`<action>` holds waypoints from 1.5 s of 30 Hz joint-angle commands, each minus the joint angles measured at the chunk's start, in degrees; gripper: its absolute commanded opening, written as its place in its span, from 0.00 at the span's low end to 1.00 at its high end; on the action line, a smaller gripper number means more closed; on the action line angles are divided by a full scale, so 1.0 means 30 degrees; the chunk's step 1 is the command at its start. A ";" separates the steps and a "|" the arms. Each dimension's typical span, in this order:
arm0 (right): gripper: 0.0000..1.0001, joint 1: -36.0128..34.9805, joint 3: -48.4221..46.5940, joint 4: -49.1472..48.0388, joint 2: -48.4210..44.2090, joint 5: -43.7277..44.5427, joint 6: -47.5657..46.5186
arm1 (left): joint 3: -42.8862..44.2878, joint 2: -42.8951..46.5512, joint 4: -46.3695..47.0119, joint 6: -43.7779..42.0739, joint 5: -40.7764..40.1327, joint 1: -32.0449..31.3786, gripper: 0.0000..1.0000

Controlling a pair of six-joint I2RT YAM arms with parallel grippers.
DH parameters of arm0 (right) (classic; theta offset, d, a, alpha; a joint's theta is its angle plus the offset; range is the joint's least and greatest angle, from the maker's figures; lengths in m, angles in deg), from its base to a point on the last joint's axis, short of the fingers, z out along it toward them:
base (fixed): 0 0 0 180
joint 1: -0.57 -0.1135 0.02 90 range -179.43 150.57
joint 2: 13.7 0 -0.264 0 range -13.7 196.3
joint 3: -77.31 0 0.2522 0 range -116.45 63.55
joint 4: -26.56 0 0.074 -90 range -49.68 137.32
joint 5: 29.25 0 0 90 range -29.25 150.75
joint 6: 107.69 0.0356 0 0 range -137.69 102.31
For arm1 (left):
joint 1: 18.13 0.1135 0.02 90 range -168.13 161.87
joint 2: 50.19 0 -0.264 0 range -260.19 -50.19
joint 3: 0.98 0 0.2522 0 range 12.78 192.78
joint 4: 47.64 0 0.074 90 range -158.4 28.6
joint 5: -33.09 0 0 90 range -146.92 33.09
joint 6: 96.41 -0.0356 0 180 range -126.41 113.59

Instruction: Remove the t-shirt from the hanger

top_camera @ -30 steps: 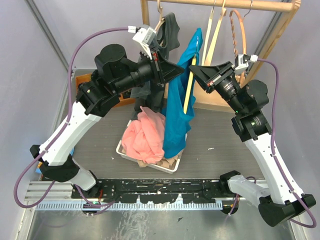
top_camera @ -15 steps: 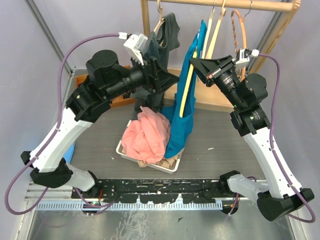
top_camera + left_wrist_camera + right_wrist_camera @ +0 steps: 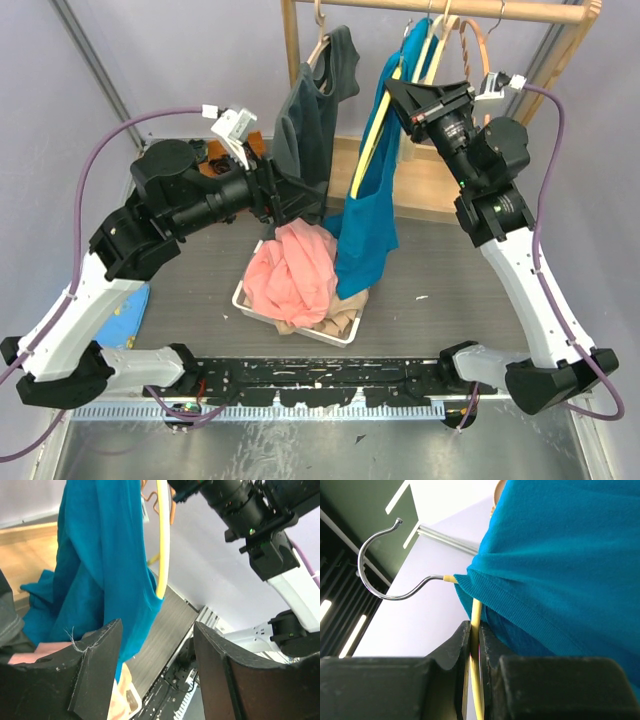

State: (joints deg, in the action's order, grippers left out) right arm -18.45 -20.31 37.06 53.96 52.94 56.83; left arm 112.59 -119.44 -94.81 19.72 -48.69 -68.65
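Both the left arm (image 3: 92, 300) and the right arm (image 3: 525, 290) have glossy white link shells between bulky black cylindrical joints. A purple cable (image 3: 110, 140) loops along each to a small white camera box (image 3: 232, 125) at the wrist. The left gripper (image 3: 157, 625) has matte black, wedge-shaped fingers (image 3: 92, 680), scuffed grey.

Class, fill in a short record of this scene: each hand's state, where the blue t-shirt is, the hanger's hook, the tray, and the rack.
Left hand: open, empty, facing the blue t-shirt
Right hand: shut on the yellow hanger, just below its hook
Blue t-shirt: on the hanger, collar round its neck, lower end down by the tray
Hook: free, on no rail
Tray: pink garment piled in it
Wooden rack: dark shirt hanging from it
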 commanded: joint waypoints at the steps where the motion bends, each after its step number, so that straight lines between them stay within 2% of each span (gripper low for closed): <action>1: 0.01 -0.0011 -0.1480 -0.2289 0.0236 0.1329 0.0469 | -0.0932 0.0436 -0.0673 0.0407 -0.0001 -0.0292 0.65; 11: 0.01 -0.0015 -0.1933 -0.3101 0.0979 0.2342 0.1353 | -0.2620 -0.0141 -0.0826 0.0083 -0.1939 -0.2042 0.65; 17: 0.01 -0.0014 -0.2767 -0.3222 0.1385 0.2840 0.1560 | -0.3422 -0.0091 -0.0223 -0.0006 -0.3662 -0.2341 0.68; 33: 0.01 -0.0014 -0.4045 -0.3836 0.2222 0.3015 0.2292 | -0.2531 -0.1680 0.0811 -0.0410 -0.4861 -0.2551 0.69; 35: 0.01 -0.0015 -0.3886 -0.3840 0.2130 0.3015 0.2333 | -0.2524 -0.1757 0.0926 -0.0448 -0.5064 -0.2554 0.67; 43: 0.01 0.0001 -0.3814 -0.3734 0.1784 0.3205 0.2234 | -0.3073 -0.1787 0.1366 -0.0364 -0.5350 -0.2556 0.44; 45: 0.01 -0.0014 -0.3849 -0.3631 0.1705 0.3245 0.2216 | -0.3241 -0.1642 0.1407 -0.0331 -0.5400 -0.2559 0.35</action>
State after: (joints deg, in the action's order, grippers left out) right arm -18.50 -28.20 35.15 62.17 60.52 63.57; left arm 103.04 -125.13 -93.35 19.10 -63.70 -76.10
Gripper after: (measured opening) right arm 0.156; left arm 0.415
